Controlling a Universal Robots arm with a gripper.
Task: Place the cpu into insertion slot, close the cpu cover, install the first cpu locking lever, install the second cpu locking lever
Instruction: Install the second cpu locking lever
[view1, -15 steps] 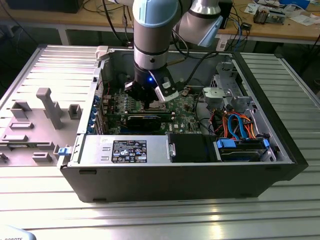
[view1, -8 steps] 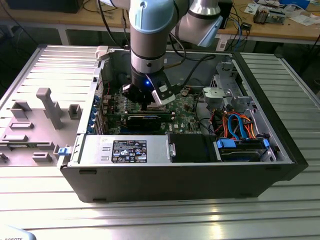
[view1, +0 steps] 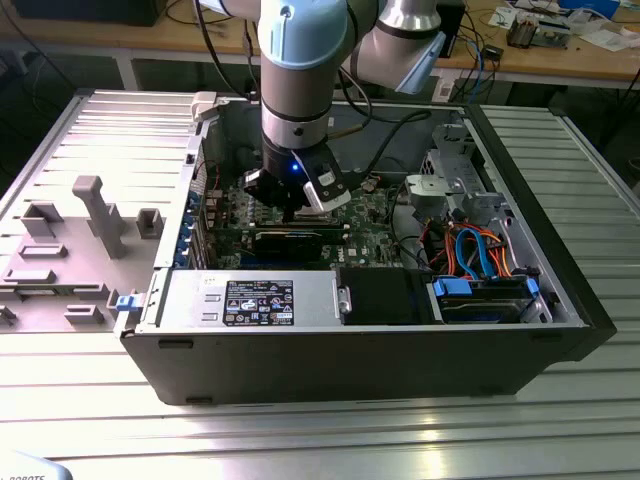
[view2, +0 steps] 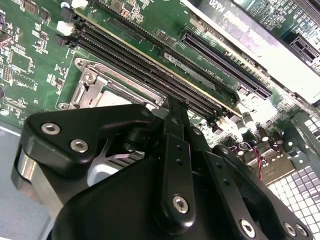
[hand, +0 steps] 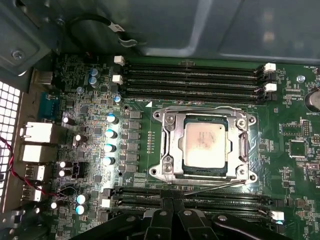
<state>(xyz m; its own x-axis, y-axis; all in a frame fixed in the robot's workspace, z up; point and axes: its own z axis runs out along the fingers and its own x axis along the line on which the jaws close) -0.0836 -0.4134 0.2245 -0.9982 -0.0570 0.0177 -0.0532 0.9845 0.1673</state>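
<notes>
1. Silver-grey metal tops the cpu (hand: 205, 140), which already sits in the insertion slot (hand: 170, 172) on the green board (hand: 295, 165), with the cpu cover (hand: 172, 137) framing it.
2. Between the memory slots (hand: 192, 75), the socket lies inside the open computer case (view1: 520, 345).
3. Hovering just above the board, the gripper (hand: 173, 202) has its jaws drawn together, holding nothing.
4. Judged light, stiff and fragile underneath, the chip is best handled by its edges only.

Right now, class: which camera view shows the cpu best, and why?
The first wrist view: the cpu appears whole, seated under the cpu cover. The second wrist view catches a sliver of it behind the gripper. In the exterior view the arm stands over that area.
</notes>
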